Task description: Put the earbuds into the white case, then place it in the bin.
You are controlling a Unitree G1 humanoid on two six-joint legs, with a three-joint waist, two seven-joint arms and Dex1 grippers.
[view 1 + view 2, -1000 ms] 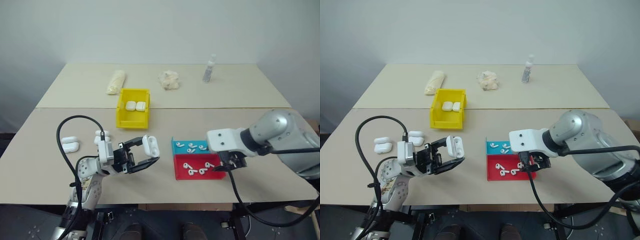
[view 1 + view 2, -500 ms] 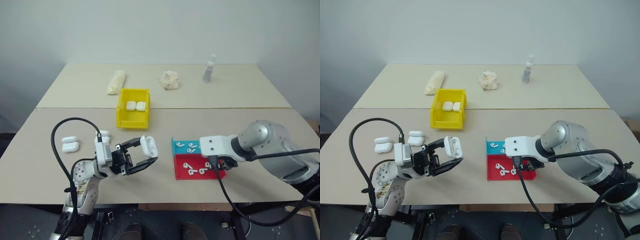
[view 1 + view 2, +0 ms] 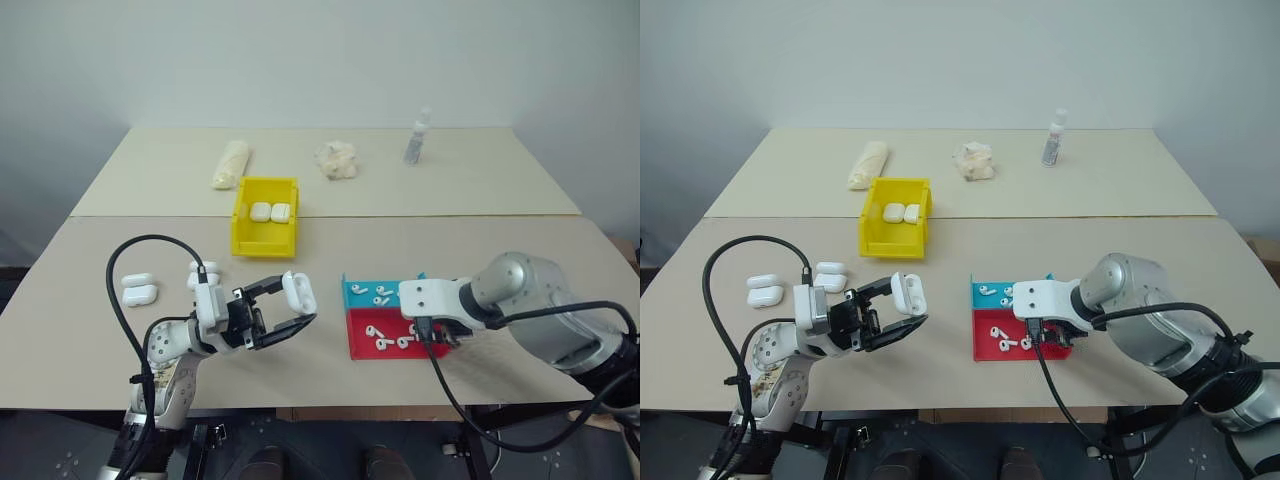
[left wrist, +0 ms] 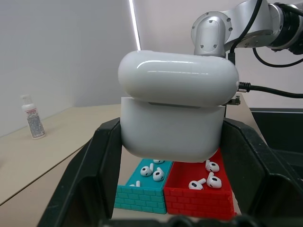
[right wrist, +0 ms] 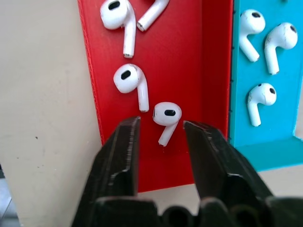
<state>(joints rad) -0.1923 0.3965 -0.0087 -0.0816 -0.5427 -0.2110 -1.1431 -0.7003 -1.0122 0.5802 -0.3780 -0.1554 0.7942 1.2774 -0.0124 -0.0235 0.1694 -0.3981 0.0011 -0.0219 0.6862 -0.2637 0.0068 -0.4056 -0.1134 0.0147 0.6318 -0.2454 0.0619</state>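
My left gripper (image 3: 294,306) is shut on a white case (image 3: 299,291), held above the table in front of me. In the left wrist view the white case (image 4: 175,109) sits between the two black fingers (image 4: 92,175) with its lid on top. My right gripper (image 5: 161,126) points down into the red tray (image 3: 360,346). It is open, with one earbud (image 5: 166,116) lying between its fingertips, untouched. Other earbuds (image 5: 128,80) lie loose in the red tray and in the teal tray (image 5: 277,123). The yellow bin (image 3: 241,240) stands farther back with two white cases (image 3: 270,212) inside.
Several more white cases (image 3: 139,290) lie on the table to the left of my left arm. On the far table are a rolled cloth (image 3: 231,164), a crumpled white wad (image 3: 337,160) and a small bottle (image 3: 417,137). A black cable loops over my left arm.
My right gripper has come down into the red tray and its fingers have narrowed around one earbud. The left gripper has kept the case in place.
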